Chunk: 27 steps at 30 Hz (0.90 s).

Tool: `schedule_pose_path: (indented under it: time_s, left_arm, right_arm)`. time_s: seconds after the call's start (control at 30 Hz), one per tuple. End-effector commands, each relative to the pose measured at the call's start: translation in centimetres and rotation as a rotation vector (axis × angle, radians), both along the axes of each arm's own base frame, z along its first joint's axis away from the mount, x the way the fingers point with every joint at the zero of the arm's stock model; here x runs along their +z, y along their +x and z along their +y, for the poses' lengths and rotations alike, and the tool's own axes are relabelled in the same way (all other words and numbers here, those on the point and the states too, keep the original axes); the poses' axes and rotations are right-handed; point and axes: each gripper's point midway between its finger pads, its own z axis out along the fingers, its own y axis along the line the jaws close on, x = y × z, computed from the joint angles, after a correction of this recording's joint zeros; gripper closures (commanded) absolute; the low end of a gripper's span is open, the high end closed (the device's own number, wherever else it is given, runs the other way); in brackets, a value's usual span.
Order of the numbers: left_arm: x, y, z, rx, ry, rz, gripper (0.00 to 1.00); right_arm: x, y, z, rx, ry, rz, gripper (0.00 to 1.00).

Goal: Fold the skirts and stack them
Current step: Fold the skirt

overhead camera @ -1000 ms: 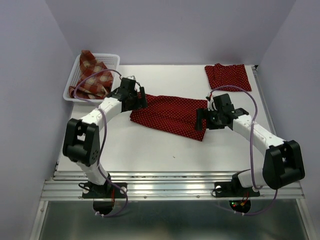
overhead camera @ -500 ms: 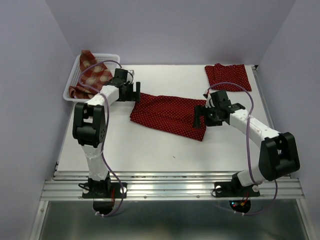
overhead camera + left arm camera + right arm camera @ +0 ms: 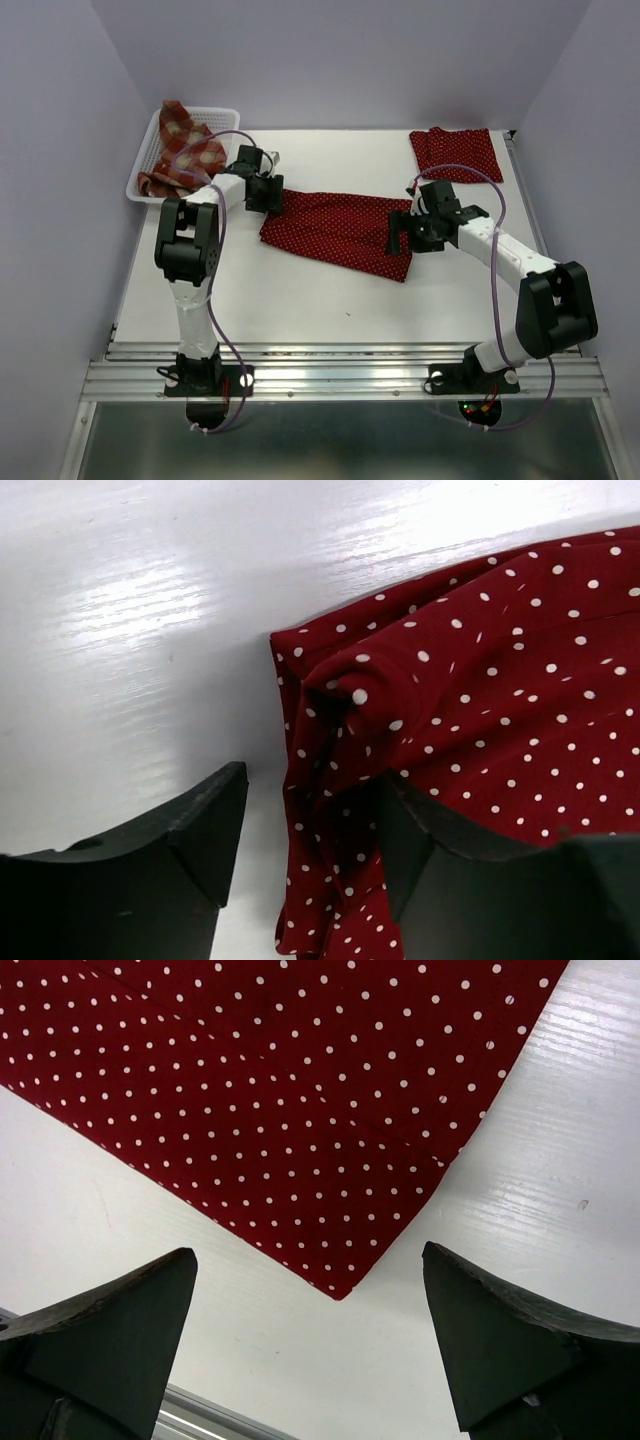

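Red dotted skirt [image 3: 335, 232] lies spread on the table [image 3: 300, 295], and the left jaws just dropped around its bunched corner [image 3: 345, 685], half-closed but not pinching yet, right jaws wide open and empty, so the fold's probably next.

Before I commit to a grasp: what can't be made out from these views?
- Top view: tips of the left pincer, hidden under its own wrist; contact with the spread skirt unclear.
- Left wrist view: skirt beyond the hem corner, cut off by frame edges.
- Top view: plaid skirt, lower part, behind the basket wall.
- Top view: folded skirt, layers too small to count.
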Motion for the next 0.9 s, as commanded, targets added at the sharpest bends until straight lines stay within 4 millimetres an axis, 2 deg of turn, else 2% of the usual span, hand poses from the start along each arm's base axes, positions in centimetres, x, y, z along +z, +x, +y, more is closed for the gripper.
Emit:
schedule_pose_path:
  time_s: [0.0, 0.1, 0.17, 0.2, 0.23, 0.27, 0.3, 0.4, 0.47, 0.57, 0.6, 0.67, 0.7, 0.77, 0.8, 0.87]
  left_arm:
    - [-0.4, -0.1, -1.2, -0.054, -0.07, 0.007, 0.45]
    - [-1.3, -1.0, -1.6, -0.056, -0.103, 0.036, 0.56]
    - [-1.3, -1.8, -2.3, -0.071, -0.152, 0.048, 0.65]
    - [-0.8, -1.8, -2.7, -0.085, -0.177, 0.027, 0.69]
    - [-1.2, -2.6, -3.0, -0.083, -0.199, 0.048, 0.75]
    - [-1.0, -2.9, -3.5, -0.091, -0.23, 0.052, 0.82]
    - [-1.1, -3.2, -3.6, -0.059, -0.249, 0.065, 1.0]
    - [-0.9, -3.7, -3.5, -0.013, -0.263, 0.085, 1.0]
    - [-0.8, -4.3, -3.2, 0.05, -0.272, 0.099, 1.0]
    - [0.7, -4.6, -2.1, 0.13, -0.235, 0.069, 1.0]
    - [2.0, -4.6, -1.7, 0.174, -0.238, 0.051, 1.0]
    - [3.0, -4.9, -1.3, 0.207, -0.235, 0.034, 1.0]
    - [4.6, -4.9, -1.4, 0.224, -0.257, 0.008, 1.0]
    - [5.6, -5.3, -1.4, 0.245, -0.266, -0.007, 1.0]
    - [6.8, -5.4, -1.4, 0.25, -0.273, -0.026, 1.0]
    - [7.8, -5.5, -1.1, 0.278, -0.263, -0.045, 1.0]
  right_arm:
    - [1.3, 1.2, 0.0, -0.006, -0.004, -0.049, 0.0]
    - [1.2, 1.2, -0.2, -0.012, -0.016, -0.052, 0.0]
    - [1.2, 1.2, -0.3, -0.016, -0.019, -0.052, 0.0]
    - [1.2, 1.3, -0.3, -0.017, -0.02, -0.054, 0.0]
    - [1.1, 1.3, -0.4, -0.021, -0.024, -0.057, 0.0]
    - [0.9, 1.2, -0.5, -0.028, -0.028, -0.052, 0.0]
    - [1.1, 1.4, -0.6, -0.039, -0.031, -0.062, 0.0]
    - [1.1, 1.8, -1.5, -0.095, -0.061, -0.088, 0.0]
    - [1.7, 2.2, -2.0, -0.158, -0.062, -0.117, 0.0]
    - [3.1, 3.0, -2.3, -0.224, -0.043, -0.182, 0.0]
    - [3.8, 3.5, -2.2, -0.233, -0.027, -0.213, 0.0]
    - [4.6, 3.9, -1.8, -0.254, 0.013, -0.24, 0.0]
    - [5.2, 4.1, -1.0, -0.238, 0.06, -0.254, 0.0]
    - [5.7, 4.3, 0.0, -0.212, 0.113, -0.258, 0.0]
    - [5.5, 4.3, 0.7, -0.211, 0.146, -0.23, 0.0]
    - [5.5, 4.3, 1.6, -0.181, 0.18, -0.21, 0.0]
